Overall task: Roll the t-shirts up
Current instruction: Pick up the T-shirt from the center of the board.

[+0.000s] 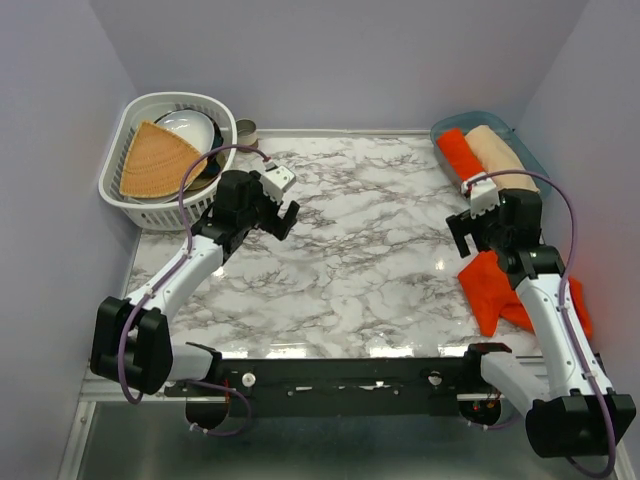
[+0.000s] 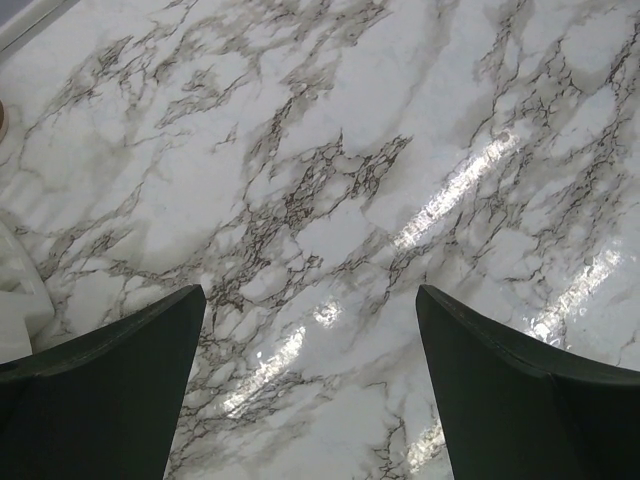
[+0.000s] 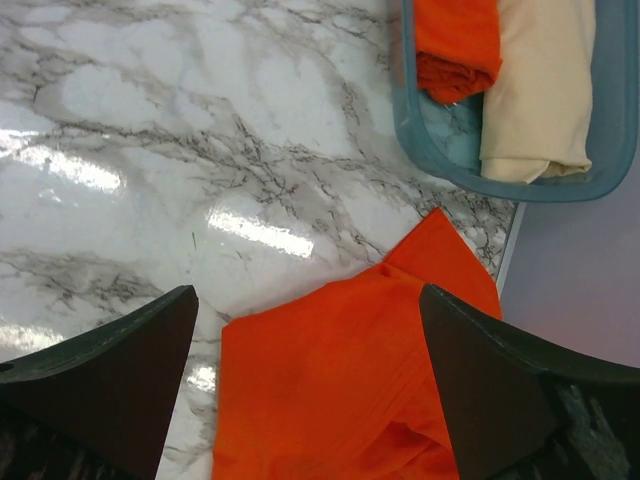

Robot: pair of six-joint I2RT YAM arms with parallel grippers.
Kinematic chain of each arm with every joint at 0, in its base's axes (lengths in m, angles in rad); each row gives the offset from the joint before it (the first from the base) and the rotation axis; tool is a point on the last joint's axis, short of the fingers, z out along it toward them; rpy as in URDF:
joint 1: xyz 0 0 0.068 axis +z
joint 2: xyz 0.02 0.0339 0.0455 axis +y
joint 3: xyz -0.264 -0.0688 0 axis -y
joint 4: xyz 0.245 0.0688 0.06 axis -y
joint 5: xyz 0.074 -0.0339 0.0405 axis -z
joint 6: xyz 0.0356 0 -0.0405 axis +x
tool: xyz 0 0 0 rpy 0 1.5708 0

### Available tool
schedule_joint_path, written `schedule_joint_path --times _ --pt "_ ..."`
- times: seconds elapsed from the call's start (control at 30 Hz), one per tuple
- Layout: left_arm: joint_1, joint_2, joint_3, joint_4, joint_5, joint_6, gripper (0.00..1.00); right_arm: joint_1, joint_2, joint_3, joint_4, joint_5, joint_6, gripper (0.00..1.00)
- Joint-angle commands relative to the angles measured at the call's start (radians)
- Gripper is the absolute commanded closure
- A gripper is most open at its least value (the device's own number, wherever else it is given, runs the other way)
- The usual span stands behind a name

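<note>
Right gripper (image 3: 308, 290) was found with its jaws spread wide and nothing between them, hovering high at the right side of the marble table (image 1: 350, 270), above the far part of a loose orange-red t-shirt (image 3: 340, 390). That shirt lay bunched and unrolled on the tabletop, partly under the right arm. Left gripper (image 2: 310, 292) was likewise wide open and empty, poised over bare marble on the left side, well apart from any shirt. Beyond the right gripper, a blue tray (image 3: 420, 150) in the far right corner held a rolled orange-red t-shirt (image 3: 455, 40) and a rolled pale beige t-shirt (image 3: 540, 90), side by side and touching. In the far left corner, a white basket (image 1: 120, 195) contained a tan woven fan-shaped piece (image 1: 155, 160) and a white bowl (image 1: 190, 125). A small round container (image 1: 246, 130) stood just beside the basket.
</note>
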Motion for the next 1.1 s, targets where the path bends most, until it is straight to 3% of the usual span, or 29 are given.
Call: schedule_joint_path --times 0.0,0.13,0.37,0.73,0.97,1.07 --pt "-0.008 -0.011 0.021 -0.047 -0.008 -0.014 0.01 0.001 0.067 0.016 -0.105 -0.037 -0.152 0.0" --pt "-0.01 -0.022 0.012 -0.047 -0.007 0.036 0.01 0.0 0.179 0.058 -0.079 0.11 -0.086 0.01" --pt "-0.01 -0.019 0.074 -0.107 0.039 0.049 0.02 -0.011 0.29 0.075 -0.117 0.196 -0.069 0.12" --pt "-0.01 -0.081 0.012 -0.116 0.013 0.099 0.02 -0.056 0.434 -0.062 -0.101 0.117 -0.213 0.21" --pt "-0.01 -0.134 -0.085 -0.055 -0.022 0.093 0.02 -0.056 0.576 -0.109 0.008 0.133 -0.327 0.19" --pt "-0.01 -0.146 -0.1 -0.038 -0.027 0.079 0.02 -0.056 0.664 -0.056 -0.017 0.143 -0.338 0.34"
